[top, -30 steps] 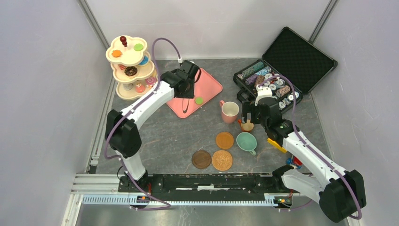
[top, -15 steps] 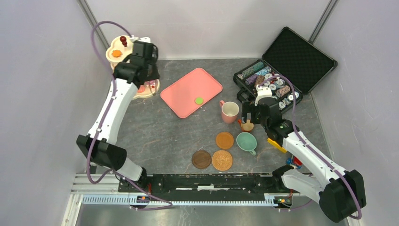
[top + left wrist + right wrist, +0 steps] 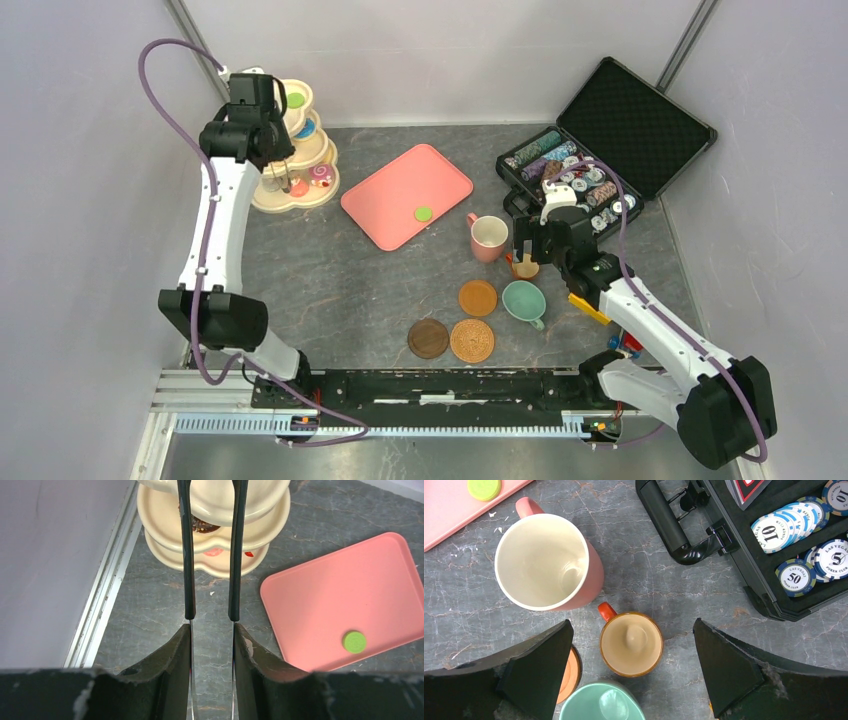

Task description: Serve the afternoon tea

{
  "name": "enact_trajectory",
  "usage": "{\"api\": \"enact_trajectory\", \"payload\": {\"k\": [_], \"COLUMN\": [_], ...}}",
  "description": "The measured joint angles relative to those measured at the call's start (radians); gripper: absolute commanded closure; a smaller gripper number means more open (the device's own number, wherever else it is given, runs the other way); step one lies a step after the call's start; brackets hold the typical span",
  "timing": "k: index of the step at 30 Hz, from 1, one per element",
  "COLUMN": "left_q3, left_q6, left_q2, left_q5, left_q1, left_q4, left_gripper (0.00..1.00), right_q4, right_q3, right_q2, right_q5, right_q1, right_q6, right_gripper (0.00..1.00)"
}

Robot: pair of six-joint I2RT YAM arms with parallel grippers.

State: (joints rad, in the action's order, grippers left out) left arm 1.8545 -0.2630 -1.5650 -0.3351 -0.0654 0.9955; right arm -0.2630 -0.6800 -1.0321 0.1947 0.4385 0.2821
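Observation:
The cream three-tier stand (image 3: 322, 152) stands at the far left with small pastries on its tiers. My left gripper (image 3: 262, 150) hovers over it, shut on thin metal tongs (image 3: 189, 555). Their black tips reach over the stand's tiers (image 3: 260, 525), next to a chocolate pastry (image 3: 202, 527). The tips' ends run out of the wrist view. A green pastry (image 3: 424, 213) lies on the pink tray (image 3: 390, 190). My right gripper (image 3: 633, 625) is open above the brown cup (image 3: 631, 644), between the pink cup (image 3: 544, 560) and the teal cup (image 3: 600, 702). Three round coasters (image 3: 478, 297) lie nearby.
An open black case of poker chips (image 3: 590, 150) sits at the back right, its handle (image 3: 666, 522) close to the cups. A yellow block (image 3: 588, 308) lies under my right arm. Grey walls close in on the left, right and back.
My left arm has swung from over the pink tray to the stand at the far left, carrying the tongs. The right arm and the cups have stayed put.

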Motion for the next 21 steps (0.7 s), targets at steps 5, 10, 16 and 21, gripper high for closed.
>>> {"api": "enact_trajectory", "payload": {"k": [5, 10, 16, 21], "left_q3": [0.008, 0.022, 0.043, 0.048], "left_q6": [0.000, 0.000, 0.000, 0.000], "left_q2": [-0.065, -0.119, -0.127, -0.127], "left_q5": [0.002, 0.005, 0.004, 0.005], "left_q1": [0.010, 0.011, 0.014, 0.014], "left_q4": [0.008, 0.014, 0.021, 0.022], "left_gripper": [0.75, 0.68, 0.59, 0.50], "right_q4": [-0.001, 0.000, -0.004, -0.004], "right_q3": [0.000, 0.000, 0.000, 0.000], "right_q2": [0.000, 0.000, -0.002, 0.002], "right_q5": [-0.002, -0.003, -0.010, -0.011], "right_q1": [0.000, 0.000, 0.000, 0.000], "right_q6": [0.005, 0.009, 0.013, 0.021], "right_gripper": [0.02, 0.02, 0.02, 0.02]}}
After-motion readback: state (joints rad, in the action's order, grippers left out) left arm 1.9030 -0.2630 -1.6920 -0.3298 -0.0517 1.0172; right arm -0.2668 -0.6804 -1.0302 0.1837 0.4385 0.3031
